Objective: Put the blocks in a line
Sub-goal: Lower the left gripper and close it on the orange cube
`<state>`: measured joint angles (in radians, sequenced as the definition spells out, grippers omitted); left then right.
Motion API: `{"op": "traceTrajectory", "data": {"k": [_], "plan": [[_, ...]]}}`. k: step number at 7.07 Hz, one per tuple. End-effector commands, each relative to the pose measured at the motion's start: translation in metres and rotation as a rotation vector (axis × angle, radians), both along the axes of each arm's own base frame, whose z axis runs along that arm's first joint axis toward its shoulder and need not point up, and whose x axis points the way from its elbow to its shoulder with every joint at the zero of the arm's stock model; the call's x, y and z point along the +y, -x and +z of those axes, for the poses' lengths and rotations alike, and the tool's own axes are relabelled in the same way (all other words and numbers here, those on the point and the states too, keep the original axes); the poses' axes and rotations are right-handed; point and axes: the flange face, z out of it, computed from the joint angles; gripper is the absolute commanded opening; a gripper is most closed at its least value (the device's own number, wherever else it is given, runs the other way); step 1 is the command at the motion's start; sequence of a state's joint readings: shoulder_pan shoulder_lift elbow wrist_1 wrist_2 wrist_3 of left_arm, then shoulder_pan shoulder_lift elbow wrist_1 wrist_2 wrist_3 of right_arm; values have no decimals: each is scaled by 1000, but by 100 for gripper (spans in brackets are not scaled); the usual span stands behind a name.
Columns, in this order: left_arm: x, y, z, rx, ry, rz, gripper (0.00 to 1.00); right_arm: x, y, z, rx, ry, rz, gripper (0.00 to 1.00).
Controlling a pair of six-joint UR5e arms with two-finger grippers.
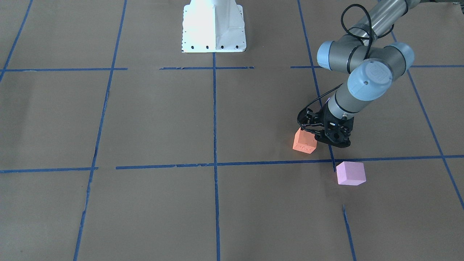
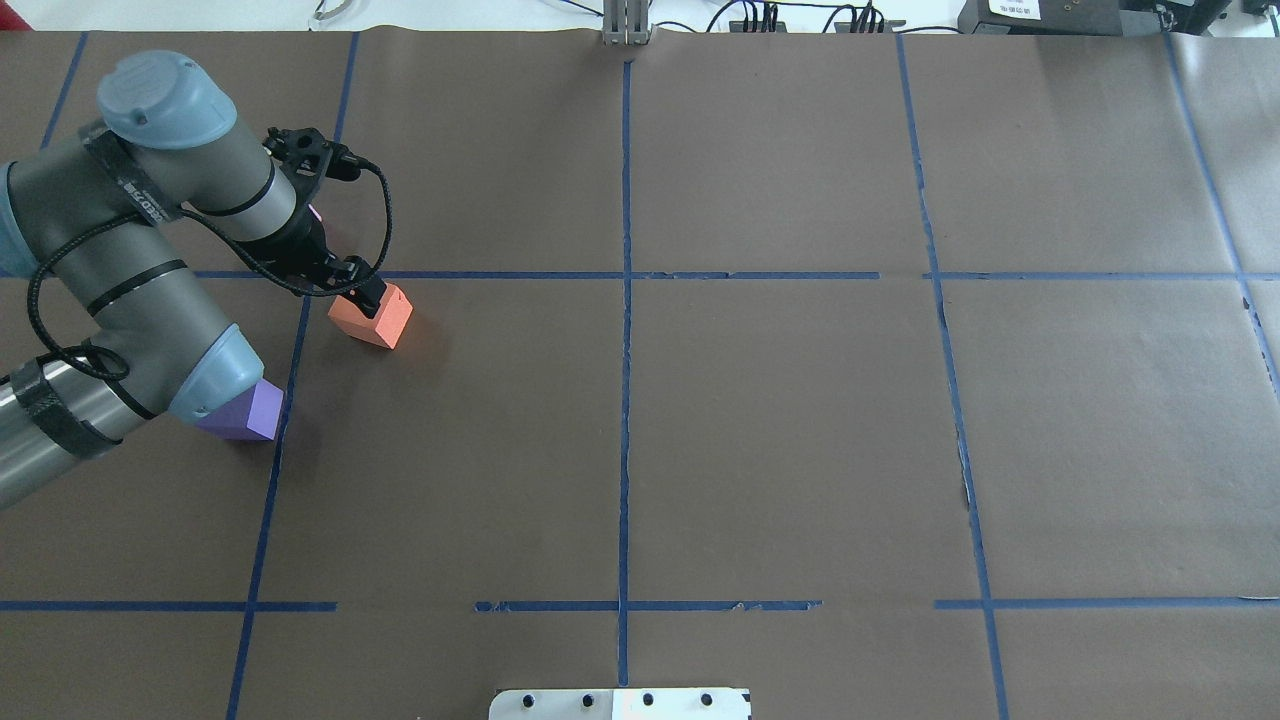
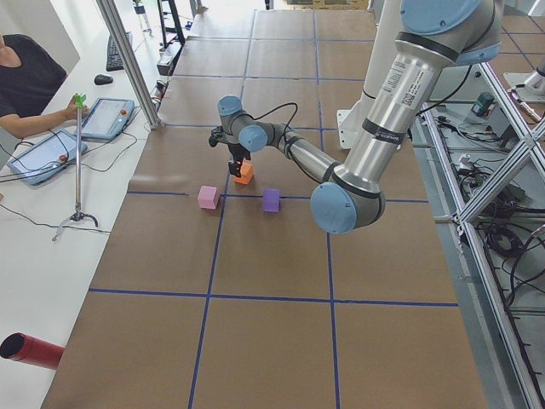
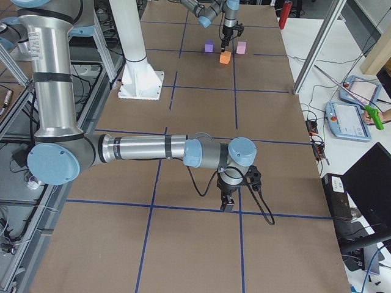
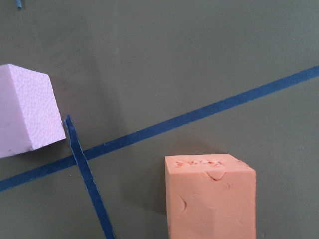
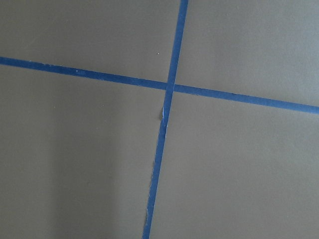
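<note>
overhead, left to right. left arm [image 2: 130,300] comes in from the left edge. its elbow sits low over the violet block [image 2: 255,408] and hides part of it. that block is on the brown paper table [image 2: 800,420], right at a blue tape line [image 2: 270,470].

next over, the left gripper [image 2: 365,292] is down at the orange block [image 2: 380,318], with a black fingertip over the block's near-left top edge, touching or just shy of it. the jaws are spread wide. the wrist hides them overhead, the front view shows the gripper body tight beside the block, and the left wrist cam shows no fingers at all. orange block is on the table, askew to the tape grid, with embossed marks on one face. can't tell if it sits fully flat.

pink block [image 1: 350,173] is farther out from the robot than orange, across a tape line from it, apart with no contact. overhead shows only a sliver of it behind the wrist. on the wrist cam its corner is just beside the end of a short tape stub.

from the left side view the three blocks make a loose triangle, not a row.

bottom centre: white base plate [image 2: 620,703].

right gripper [image 4: 231,202] shows only in the right side view, low over a tape line, well apart from the blocks. open or closed: can't tell. its wrist cam sees only a crossing of tape lines.
</note>
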<state>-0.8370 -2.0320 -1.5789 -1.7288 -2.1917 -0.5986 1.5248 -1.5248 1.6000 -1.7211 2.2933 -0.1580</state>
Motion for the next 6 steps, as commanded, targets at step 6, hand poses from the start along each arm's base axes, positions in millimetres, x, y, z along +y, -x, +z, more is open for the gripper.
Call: {"op": "traceTrajectory", "data": {"k": [6], "plan": [[-1,-26,28,24,27,-22,99,0,0,0,0,0,0,100]]}}
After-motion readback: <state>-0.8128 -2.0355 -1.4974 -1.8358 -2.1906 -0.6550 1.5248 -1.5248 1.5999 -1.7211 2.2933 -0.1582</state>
